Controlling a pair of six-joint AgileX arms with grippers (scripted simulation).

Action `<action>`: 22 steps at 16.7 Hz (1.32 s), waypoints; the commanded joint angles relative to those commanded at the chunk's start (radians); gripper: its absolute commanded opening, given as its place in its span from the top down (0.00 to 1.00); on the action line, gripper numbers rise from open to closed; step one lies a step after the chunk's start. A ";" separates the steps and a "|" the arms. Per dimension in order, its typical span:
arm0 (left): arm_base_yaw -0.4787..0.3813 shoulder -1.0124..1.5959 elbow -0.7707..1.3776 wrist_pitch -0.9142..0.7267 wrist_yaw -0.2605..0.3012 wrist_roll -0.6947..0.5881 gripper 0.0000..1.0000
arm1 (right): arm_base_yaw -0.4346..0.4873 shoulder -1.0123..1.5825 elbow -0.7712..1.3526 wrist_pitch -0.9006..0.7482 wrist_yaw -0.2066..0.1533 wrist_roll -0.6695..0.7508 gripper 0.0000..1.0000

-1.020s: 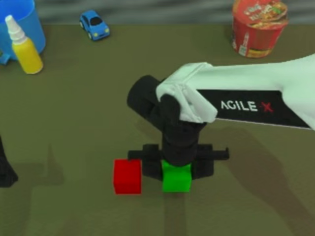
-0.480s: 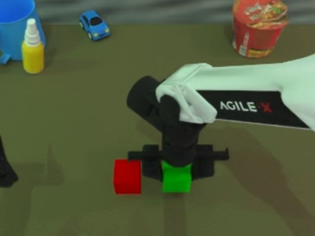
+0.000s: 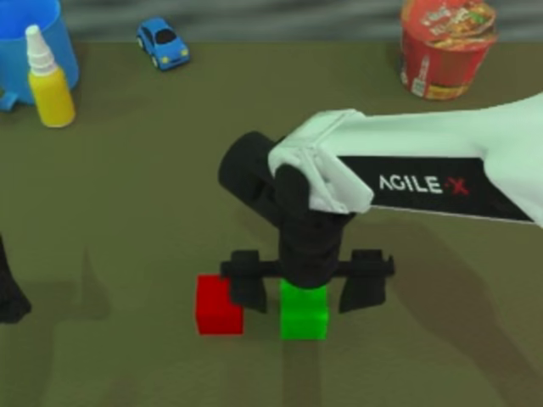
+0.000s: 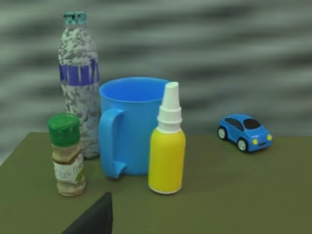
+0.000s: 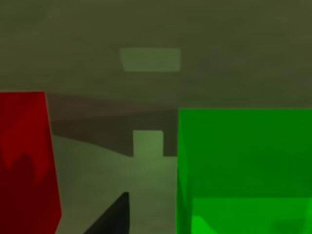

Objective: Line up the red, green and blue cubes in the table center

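Observation:
The green cube [image 3: 304, 312] rests on the olive table center [image 3: 153, 220], just right of the red cube [image 3: 219, 305], with a narrow gap between them. My right gripper [image 3: 303, 295] hangs over the green cube, open, one finger on each side of it and both clear of it. One fingertip [image 3: 246, 292] stands in the gap next to the red cube. The right wrist view shows the green cube [image 5: 243, 165], the red cube [image 5: 24, 161] and one dark fingertip [image 5: 114, 217] between them. The blue cube is out of view. My left gripper [image 3: 7, 297] is parked at the left edge.
A blue mug [image 3: 30, 42] and a yellow dropper bottle [image 3: 49, 85] stand at the back left, with a blue toy car [image 3: 163, 42] beside them. A red noodle cup [image 3: 445, 47] stands at the back right. The left wrist view adds a water bottle [image 4: 78, 83] and a spice jar [image 4: 67, 156].
My right gripper has opened, its fingers spreading away from the green cube, which stays on the table. The yellow bottle has shifted a little.

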 joint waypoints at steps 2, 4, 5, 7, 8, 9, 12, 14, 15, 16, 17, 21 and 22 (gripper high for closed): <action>0.000 0.000 0.000 0.000 0.000 0.000 0.00 | 0.000 0.000 0.000 0.000 0.000 0.000 0.00; 0.000 0.000 0.000 0.000 0.000 0.000 0.00 | 0.000 0.000 0.000 0.000 0.000 0.000 0.00; 0.000 0.000 0.000 0.000 0.000 0.000 0.00 | 0.000 0.000 0.000 0.000 0.000 0.000 0.00; 0.000 0.000 0.000 0.000 0.000 0.000 0.00 | -0.001 -0.001 0.004 -0.004 0.000 0.000 0.00; 0.000 0.000 0.000 0.000 0.000 0.000 0.00 | 0.000 -0.004 0.016 -0.017 0.000 0.001 0.00; 0.000 0.000 0.000 0.000 0.000 0.000 0.00 | -0.001 -0.013 0.035 -0.042 0.000 0.003 0.00; 0.000 0.000 0.000 0.000 0.000 0.000 0.00 | 0.003 -0.048 0.107 -0.166 -0.001 0.003 0.00; 0.000 0.000 0.000 0.000 0.000 0.000 0.00 | 0.006 -0.070 0.148 -0.225 -0.001 0.000 0.00; 0.000 0.000 0.000 0.000 0.000 0.000 0.00 | 0.007 -0.079 0.159 -0.238 -0.001 -0.002 0.00; 0.000 0.000 0.000 0.000 0.000 0.000 0.00 | 0.007 -0.081 0.161 -0.241 -0.001 -0.002 0.00; 0.000 0.000 0.000 0.000 0.000 0.000 0.00 | 0.007 -0.081 0.161 -0.241 -0.001 -0.002 0.00; 0.000 0.000 0.000 0.000 0.000 0.000 0.00 | -0.004 -0.091 0.146 -0.238 -0.001 -0.007 0.00; 0.000 0.000 0.000 0.000 0.000 0.000 0.00 | -0.014 -0.113 0.124 -0.236 0.000 -0.015 0.00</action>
